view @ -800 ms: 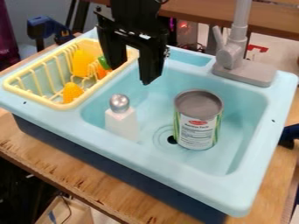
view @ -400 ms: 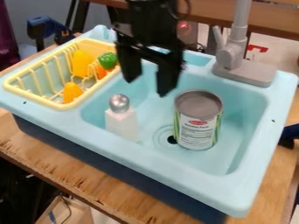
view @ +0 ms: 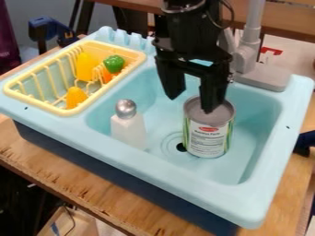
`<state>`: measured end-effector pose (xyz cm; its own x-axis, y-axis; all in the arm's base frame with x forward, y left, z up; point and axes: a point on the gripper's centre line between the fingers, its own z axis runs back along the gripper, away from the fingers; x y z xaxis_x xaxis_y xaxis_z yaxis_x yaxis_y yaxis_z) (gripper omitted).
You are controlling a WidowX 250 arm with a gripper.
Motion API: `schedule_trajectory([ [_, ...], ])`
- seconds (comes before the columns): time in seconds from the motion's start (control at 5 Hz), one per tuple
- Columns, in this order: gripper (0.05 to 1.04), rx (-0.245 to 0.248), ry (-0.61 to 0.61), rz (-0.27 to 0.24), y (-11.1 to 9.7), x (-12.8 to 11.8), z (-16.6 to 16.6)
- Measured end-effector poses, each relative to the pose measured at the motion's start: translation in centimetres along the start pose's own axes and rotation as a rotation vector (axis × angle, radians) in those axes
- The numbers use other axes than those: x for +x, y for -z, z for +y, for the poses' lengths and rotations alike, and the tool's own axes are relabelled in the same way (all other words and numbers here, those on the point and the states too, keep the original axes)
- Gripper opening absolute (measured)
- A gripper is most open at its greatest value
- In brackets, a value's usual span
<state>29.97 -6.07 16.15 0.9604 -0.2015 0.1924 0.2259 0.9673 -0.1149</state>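
The black gripper hangs over the blue sink, its two fingers spread apart with nothing between them. One finger overlaps the top of the upright can; whether it touches the can, I cannot tell. The can stands in the basin beside the dark drain hole. Left of it, a white shaker with a silver top stands upright, lower left of the gripper.
A yellow rack at the sink's left holds a green pepper, a yellow piece and orange pieces. The grey faucet rises at the back right, close to the arm.
The gripper has moved right, from beside the yellow rack to the can. The green pepper has come into clear sight. The can and shaker have stayed put.
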Motion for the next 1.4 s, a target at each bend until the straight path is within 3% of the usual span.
schedule_trajectory([
  [0.4,1.001,-0.130,0.168,-0.090,0.7,1.9,-3.2],
  [0.6,1.001,-0.117,0.201,-0.077,1.2,2.9,-4.6],
  [1.0,1.001,0.167,0.123,0.134,2.3,3.0,-3.6],
  [1.2,1.001,0.228,0.087,0.202,2.6,2.7,-2.7],
  [1.4,1.001,0.245,0.093,0.239,3.5,2.8,-2.4],
])
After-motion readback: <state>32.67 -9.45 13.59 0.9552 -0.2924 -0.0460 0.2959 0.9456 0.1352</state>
